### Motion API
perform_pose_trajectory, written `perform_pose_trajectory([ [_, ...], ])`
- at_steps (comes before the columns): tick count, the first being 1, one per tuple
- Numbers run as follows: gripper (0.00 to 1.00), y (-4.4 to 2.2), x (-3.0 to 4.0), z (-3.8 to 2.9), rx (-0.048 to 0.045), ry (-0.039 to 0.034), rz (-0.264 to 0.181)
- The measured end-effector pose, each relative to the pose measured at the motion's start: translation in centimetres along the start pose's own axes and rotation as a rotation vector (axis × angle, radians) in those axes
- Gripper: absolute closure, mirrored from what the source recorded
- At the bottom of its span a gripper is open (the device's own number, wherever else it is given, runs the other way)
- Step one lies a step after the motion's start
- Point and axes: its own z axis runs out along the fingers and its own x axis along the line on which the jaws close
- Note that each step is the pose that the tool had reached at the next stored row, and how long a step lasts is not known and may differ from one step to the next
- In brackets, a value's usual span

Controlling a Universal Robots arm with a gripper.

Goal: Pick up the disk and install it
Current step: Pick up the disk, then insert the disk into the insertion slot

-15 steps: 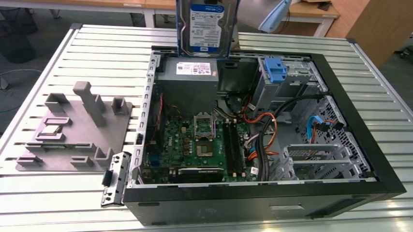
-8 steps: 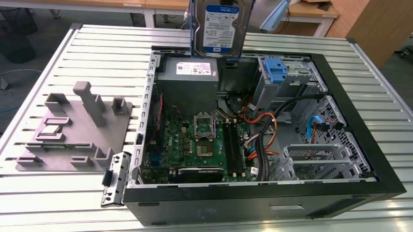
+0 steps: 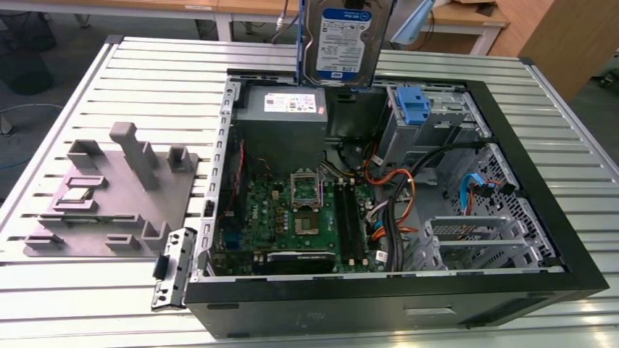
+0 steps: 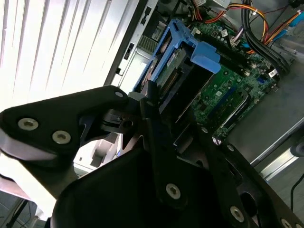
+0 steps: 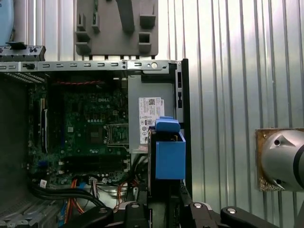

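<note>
one disk hangs upright in the air over the far side of the open computer case, just above the grey metal box with its white sticker. in the exterior view its broad face is turned toward the camera: silver-grey metal, a white-and-blue label covering most of it, and a thin blue rail down the edge on the exterior view's left. its upper end is cut off by the frame edge, so the hold on it cannot be seen there.

in the second wrist view the gripper is clenched on the disk. black linked fingers press in on one end. beyond them the disk runs away end-on, a dark metal body framed in blue plastic with a blue tab sticking out. the gripper's own black body hides the near end, and the exact contact lies in shadow. in the first wrist view the disk reads as a blue block with one dark side, and its label is hidden.

inside the case lie the green motherboard and bundled cables. a tall blue latch stands to the exterior view's right of the disk, apart from it. the case rests on a slatted metal table, with a grey fixture plate beside it.
</note>
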Motion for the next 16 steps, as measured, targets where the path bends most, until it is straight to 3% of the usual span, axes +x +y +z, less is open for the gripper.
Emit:
perform_pose_trajectory([
  [6,0.65,-0.02,0.28,-0.02,0.0,0.0,0.0],
  [16,0.65,-0.28,2.43,-0.12,-0.0001,0.0002,0.0],
])
